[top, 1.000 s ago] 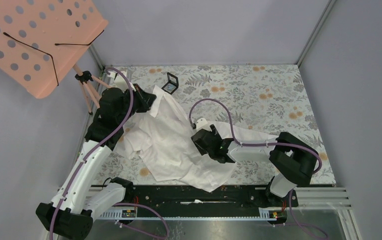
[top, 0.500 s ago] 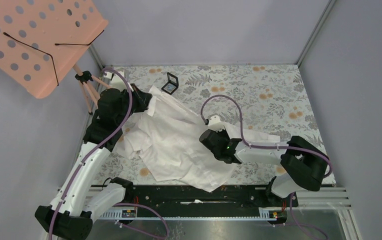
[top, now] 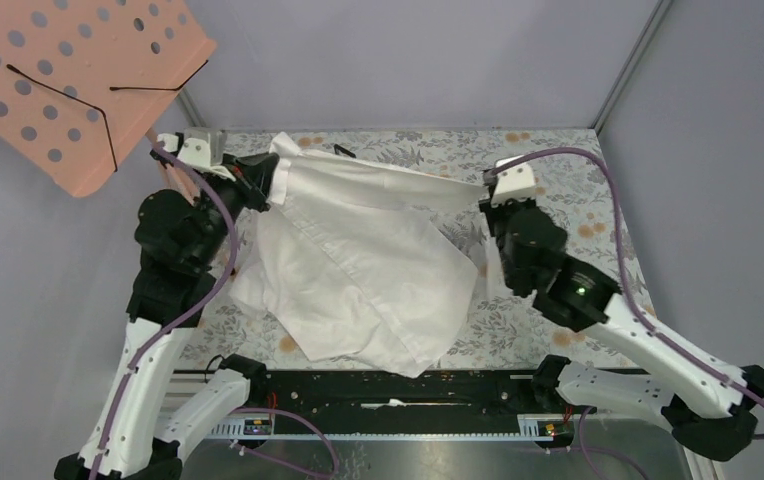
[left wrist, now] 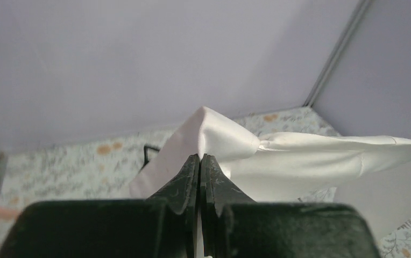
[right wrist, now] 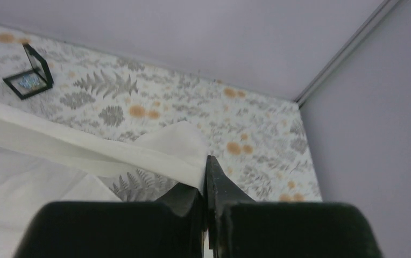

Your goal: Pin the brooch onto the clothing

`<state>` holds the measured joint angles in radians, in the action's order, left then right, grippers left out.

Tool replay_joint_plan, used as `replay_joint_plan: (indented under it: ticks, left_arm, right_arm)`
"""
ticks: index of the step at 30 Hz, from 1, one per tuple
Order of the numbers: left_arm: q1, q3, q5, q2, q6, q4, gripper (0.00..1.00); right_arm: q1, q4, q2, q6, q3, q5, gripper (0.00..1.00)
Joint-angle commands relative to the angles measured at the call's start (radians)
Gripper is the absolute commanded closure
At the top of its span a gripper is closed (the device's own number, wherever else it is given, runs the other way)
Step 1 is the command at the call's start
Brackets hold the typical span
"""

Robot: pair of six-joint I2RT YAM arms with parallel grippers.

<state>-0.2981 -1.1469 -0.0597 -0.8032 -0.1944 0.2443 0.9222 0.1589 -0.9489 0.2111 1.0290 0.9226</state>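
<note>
White shirt (top: 358, 260) hangs stretched 10-to-2 o'clock, left jaws and right jaws each pinching its top edge. Brooch (right wrist: 29, 81) sits in black case (right wrist: 38, 63), 11 o'clock on worktop (top: 558, 170). Keep tension even, lower it flat.

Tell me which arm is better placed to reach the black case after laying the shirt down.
Left, probably. Both arms' jaws are shut on the shirt, stretched between them. From above, the left jaws sit nearer the black case at the far edge than the right jaws do.
</note>
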Motion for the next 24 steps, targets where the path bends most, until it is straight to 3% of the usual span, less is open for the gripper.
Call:
replay_joint_plan:
  ticks: [1, 9, 15, 20, 24]
  left_arm:
    - [0.006, -0.174, -0.104, 0.032, 0.133, -0.126, 1.00]
    - [0.005, -0.385, -0.257, 0.034, 0.147, -0.039, 1.00]
    - [0.006, -0.461, -0.330, 0.031, 0.093, -0.001, 1.00]
    - [0.005, -0.450, -0.346, 0.020, 0.040, -0.001, 1.00]
    - [0.005, -0.334, -0.297, -0.029, 0.018, -0.074, 1.00]
  right_arm:
    - [-0.005, 0.131, 0.070, 0.236, 0.167, -0.032, 1.00]
    - [-0.004, 0.404, 0.140, 0.226, 0.463, -0.193, 1.00]
    - [-0.005, 0.546, 0.161, 0.195, 0.576, -0.218, 1.00]
    - [-0.006, 0.585, 0.151, 0.182, 0.576, -0.083, 1.00]
    - [-0.013, 0.331, 0.145, 0.321, 0.399, 0.170, 1.00]
